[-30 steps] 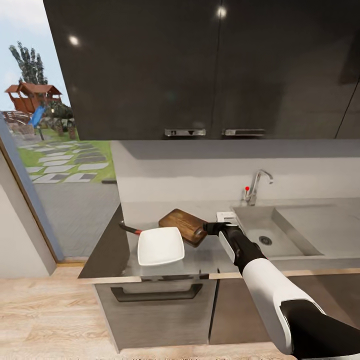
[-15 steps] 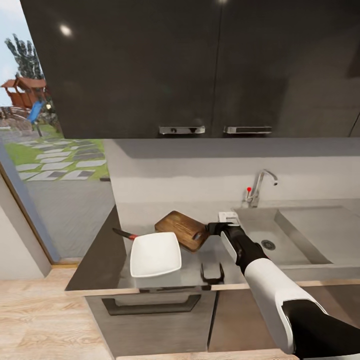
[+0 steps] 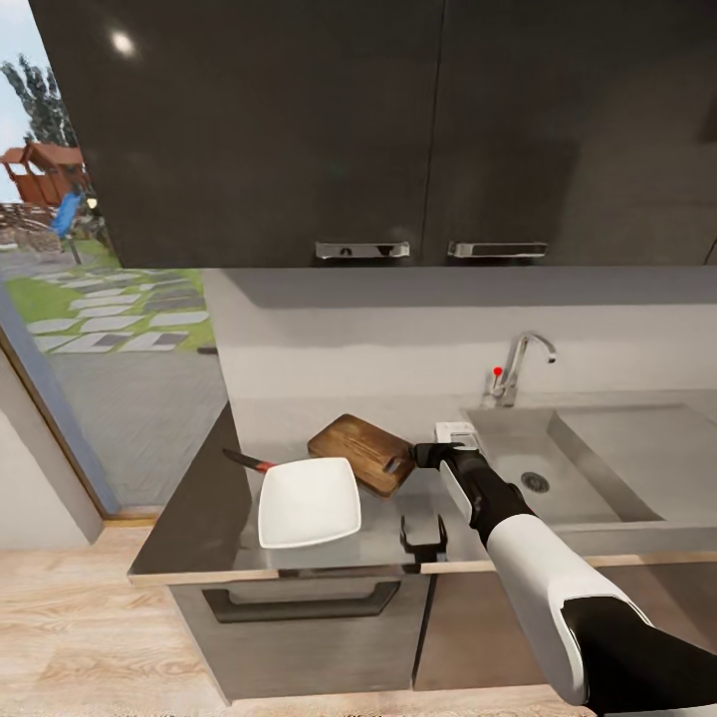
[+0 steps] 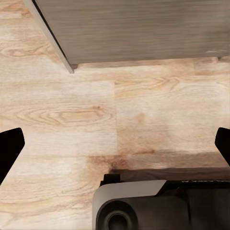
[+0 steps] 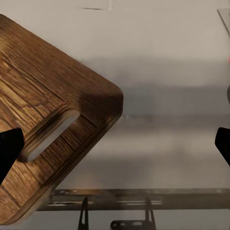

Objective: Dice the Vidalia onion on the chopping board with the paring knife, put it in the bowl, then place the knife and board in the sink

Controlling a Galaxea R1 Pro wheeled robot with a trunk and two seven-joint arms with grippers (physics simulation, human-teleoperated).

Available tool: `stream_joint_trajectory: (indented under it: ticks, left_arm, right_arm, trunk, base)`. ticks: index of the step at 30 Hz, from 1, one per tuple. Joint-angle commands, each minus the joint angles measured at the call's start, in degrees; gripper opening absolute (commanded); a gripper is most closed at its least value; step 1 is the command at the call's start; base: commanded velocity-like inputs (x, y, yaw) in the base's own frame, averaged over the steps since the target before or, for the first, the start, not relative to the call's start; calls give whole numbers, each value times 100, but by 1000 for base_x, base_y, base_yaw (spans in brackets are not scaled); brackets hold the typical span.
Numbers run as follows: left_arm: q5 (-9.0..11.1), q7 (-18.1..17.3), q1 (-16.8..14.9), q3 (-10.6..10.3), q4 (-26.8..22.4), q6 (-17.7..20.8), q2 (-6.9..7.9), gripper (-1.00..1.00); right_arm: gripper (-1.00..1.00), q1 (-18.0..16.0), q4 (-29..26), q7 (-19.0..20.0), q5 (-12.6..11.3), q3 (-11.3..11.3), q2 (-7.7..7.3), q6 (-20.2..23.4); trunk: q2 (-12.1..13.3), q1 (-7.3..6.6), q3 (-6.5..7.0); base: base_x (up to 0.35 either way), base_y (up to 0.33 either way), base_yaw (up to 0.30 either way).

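The dark brown chopping board (image 3: 358, 450) lies at an angle on the grey countertop (image 3: 209, 508), its slot handle (image 5: 48, 134) toward my right gripper (image 3: 413, 454). That gripper hovers open at the board's handle corner with nothing between its fingers (image 5: 115, 148). The white bowl (image 3: 309, 503) sits just in front of the board. To the bowl's left lies the paring knife (image 3: 247, 461), dark blade with a red part. The sink (image 3: 597, 448) on the right shows a bare basin and drain (image 3: 535, 482). The Vidalia onion is out of view. My left gripper (image 4: 115, 143) is open over the wood floor.
The chrome tap (image 3: 518, 366) with a red knob stands behind the sink. Glossy dark wall cabinets (image 3: 398, 129) hang above. A dark two-pronged shape (image 3: 423, 538) sits at the counter's front edge. A glass door (image 3: 90, 299) to the garden is at left.
The whole view has shifted as the camera moved. My right gripper stays at the board's handle corner. The dark two-pronged shape at the counter edge has come into sight.
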Motion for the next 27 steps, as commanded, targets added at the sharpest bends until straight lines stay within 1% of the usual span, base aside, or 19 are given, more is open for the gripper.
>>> stream_joint_trajectory:
  ticks: [1,10,22,27]
  left_arm:
    - [-3,-1,0,1,-9,-7,1,100]
    - [-4,5,3,-4,-9,-7,-2,100]
    - [-3,5,5,-9,-9,-7,-7,100]
    - [-3,5,4,-16,-9,-7,-8,100]
  right_arm:
    - [100,-4,-8,-28,1,17,0,35]
    - [100,-4,-8,-34,1,17,0,36]
    - [100,-4,-8,-31,1,17,1,36]
    - [100,-4,-8,-34,1,17,2,36]
  trunk:
    - [-13,3,-21]
    - [-13,3,-104]
    - [-13,3,-214]
    - [-13,3,-260]
  base:
    - [0,0,0]
    - [112,-14,0]
    - [7,-1,0]
    - [42,101,0]
